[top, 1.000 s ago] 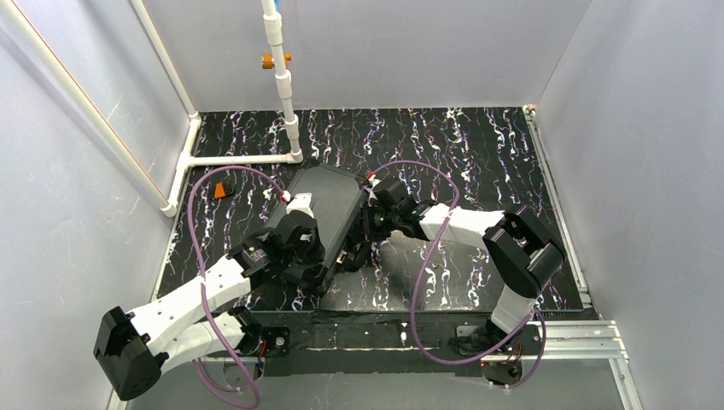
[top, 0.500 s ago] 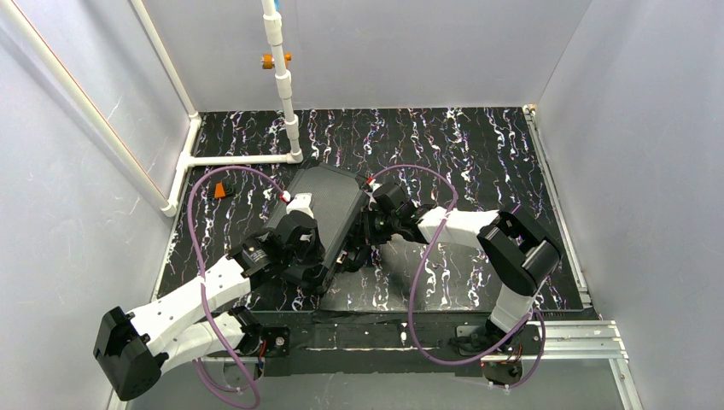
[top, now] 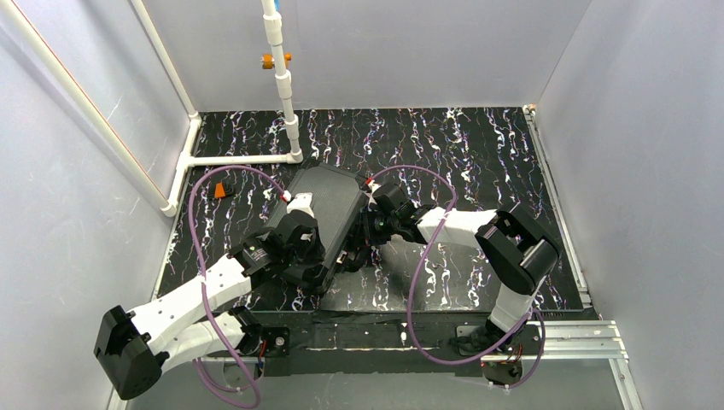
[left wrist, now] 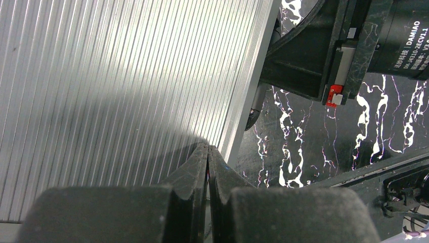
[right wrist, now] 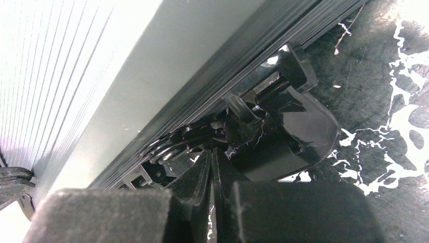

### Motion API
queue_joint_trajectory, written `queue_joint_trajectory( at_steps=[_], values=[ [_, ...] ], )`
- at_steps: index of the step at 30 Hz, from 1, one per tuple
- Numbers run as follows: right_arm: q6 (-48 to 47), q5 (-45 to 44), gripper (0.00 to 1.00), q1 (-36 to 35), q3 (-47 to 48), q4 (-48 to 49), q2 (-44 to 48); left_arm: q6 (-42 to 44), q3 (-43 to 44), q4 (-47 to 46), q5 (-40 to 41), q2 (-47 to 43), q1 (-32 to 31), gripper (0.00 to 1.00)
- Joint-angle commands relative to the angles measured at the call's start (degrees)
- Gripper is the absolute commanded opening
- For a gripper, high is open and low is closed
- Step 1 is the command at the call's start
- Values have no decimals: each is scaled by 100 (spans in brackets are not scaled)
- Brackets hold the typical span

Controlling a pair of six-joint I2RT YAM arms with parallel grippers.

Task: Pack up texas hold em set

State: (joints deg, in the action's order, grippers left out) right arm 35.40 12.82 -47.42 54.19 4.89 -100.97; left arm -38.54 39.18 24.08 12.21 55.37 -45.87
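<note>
The silver-grey, black-edged hard case (top: 329, 198) lies shut on the marbled table between my two arms, and its ribbed lid (left wrist: 116, 81) fills the left wrist view. My left gripper (top: 318, 272) is shut and empty, its fingertips (left wrist: 202, 154) over the near edge of the lid. My right gripper (top: 362, 245) is shut and empty. It sits against the case's right side, next to the black handle fitting (right wrist: 291, 134) and the metal latch parts (right wrist: 172, 149). Chip stacks, dice and clear discs are not in view.
A white pipe frame (top: 286, 102) stands behind the case. A small orange piece (top: 222, 190) lies at the left of the table. An aluminium rail (top: 555, 333) runs along the near right edge. Purple cables loop over both arms.
The right arm's elbow and forearm have shifted slightly to the left, toward the case. The left arm and the case have not visibly moved.
</note>
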Motion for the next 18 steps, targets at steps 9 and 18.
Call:
queue_joint_trajectory(
  at_steps=[9, 18],
  values=[
    [-386, -387, 13, -39, 58, -19, 33, 80, -92, 1278, -298, 75, -17, 0],
    [-623, -667, 17, -39, 352, -704, 709, 210, 354, 1553, -196, -206, -13, 0]
  ],
)
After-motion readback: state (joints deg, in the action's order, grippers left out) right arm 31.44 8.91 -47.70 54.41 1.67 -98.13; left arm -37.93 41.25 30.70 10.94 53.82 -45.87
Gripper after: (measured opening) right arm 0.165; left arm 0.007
